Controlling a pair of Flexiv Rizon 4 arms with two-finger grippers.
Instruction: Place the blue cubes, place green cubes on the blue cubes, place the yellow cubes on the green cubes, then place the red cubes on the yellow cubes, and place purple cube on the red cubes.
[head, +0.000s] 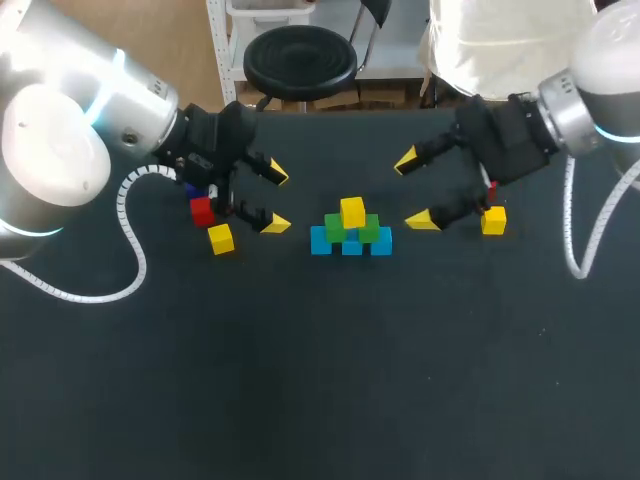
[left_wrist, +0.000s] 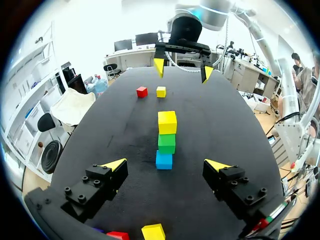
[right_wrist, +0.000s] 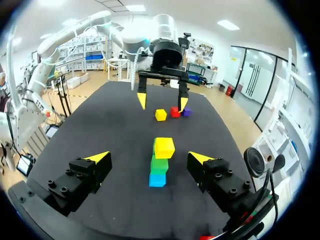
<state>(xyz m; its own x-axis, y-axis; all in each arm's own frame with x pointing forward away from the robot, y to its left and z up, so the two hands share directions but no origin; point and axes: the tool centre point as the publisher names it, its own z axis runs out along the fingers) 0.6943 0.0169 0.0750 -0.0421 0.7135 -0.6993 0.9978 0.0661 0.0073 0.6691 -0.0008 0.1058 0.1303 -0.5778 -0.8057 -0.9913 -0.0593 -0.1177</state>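
Nearest on the dark tabletop: a small pyramid of blue cubes, green cubes above, top yellow cube crowning. Flanking it, left end effector and right end effector, fingers spread wide (gripping nothing). Under the left: loose yellow cube, red cube. Behind the right: second loose yellow cube.

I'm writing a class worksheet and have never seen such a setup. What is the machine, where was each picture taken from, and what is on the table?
This is a two-armed robot at a black table. One picture looks down from above; two come from wrist cameras. The left gripper and right gripper are open, holding nothing. Between them stands a pyramid of blue, green and yellow cubes; a loose red cube and yellow cube lie nearby.
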